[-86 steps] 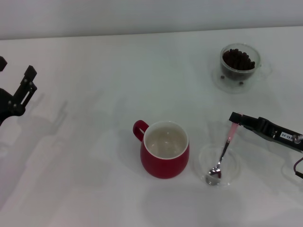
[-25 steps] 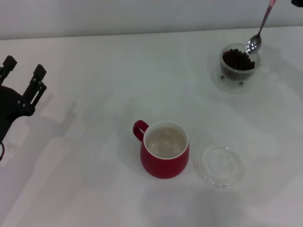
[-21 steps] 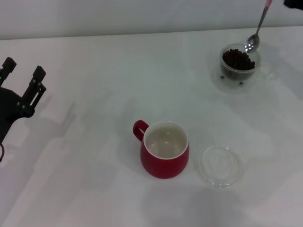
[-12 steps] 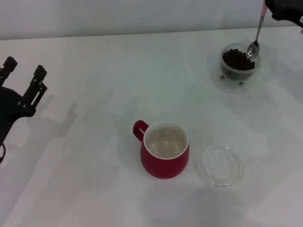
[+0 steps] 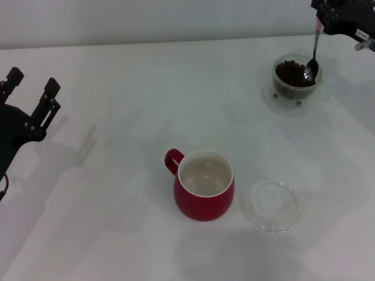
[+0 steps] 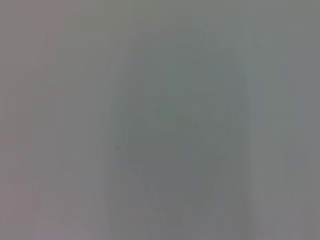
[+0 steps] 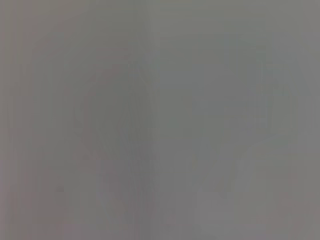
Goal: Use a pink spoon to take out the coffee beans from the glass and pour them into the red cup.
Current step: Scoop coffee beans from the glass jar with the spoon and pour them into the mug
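Gripping pink spoon, right pincer partly cropped, wrist cams blank

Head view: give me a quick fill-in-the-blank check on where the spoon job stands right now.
1. The right claw holds the pink spoon over the ____.
2. The spoon's bowl is down among the ____.
3. The red cup holds ____ beans so far.
4. The shallow clear dish lies to the robot's ____ of the red cup.

Missing words: glass; coffee beans; no; right
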Motion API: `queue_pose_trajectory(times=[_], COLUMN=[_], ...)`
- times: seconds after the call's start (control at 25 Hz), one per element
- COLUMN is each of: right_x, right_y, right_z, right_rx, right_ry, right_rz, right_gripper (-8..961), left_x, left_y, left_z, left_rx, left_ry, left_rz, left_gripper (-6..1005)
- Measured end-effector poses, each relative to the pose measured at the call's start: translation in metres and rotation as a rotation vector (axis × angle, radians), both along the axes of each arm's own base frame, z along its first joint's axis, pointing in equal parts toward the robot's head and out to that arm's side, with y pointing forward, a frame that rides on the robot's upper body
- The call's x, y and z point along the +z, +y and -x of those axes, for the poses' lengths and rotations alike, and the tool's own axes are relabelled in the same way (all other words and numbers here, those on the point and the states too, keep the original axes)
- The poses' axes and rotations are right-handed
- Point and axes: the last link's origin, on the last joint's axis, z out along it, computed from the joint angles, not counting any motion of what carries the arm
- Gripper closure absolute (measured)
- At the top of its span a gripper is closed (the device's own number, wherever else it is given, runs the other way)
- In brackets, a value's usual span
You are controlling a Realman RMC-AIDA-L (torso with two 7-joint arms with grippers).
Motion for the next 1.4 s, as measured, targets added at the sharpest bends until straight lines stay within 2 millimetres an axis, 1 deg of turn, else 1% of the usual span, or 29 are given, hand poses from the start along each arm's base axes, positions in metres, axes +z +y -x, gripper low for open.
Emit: queue_pose_trajectory(times=[0.36,0.48,0.84,1.04,1.4], right_x=[-0.008,-0.012,-0.012,-0.007,0.000], right_y=[0.007,0.005,0.000,-0.005,-0.009], right_z=[-0.003,-0.006,-0.019,-0.028,-0.036], right_rx=[-0.066,-0.096,-0.186,-0.229,-0.287], right_ry=[0.039,0.074,0.181,0.259,0.376], right_rz=[-0.013,-0.018,-0.063,-0.094,-0.127], right_gripper=[801,801,801,801,800], left_x=[0.000,-0.001,-0.001,-0.001,-0.001], left_y=[0.001,0.001,0.001,0.001,-0.004], left_z=[-0.001,-0.001,-0.002,-0.002,0.000], left_rx=[-0.003,-0.003,-0.004,-0.003,-0.001], left_ry=[0.001,0.000,-0.002,-0.002,-0.007], left_rz=[0.001,0.002,0.002,0.002,0.001], left_gripper=[316,316,316,315,315])
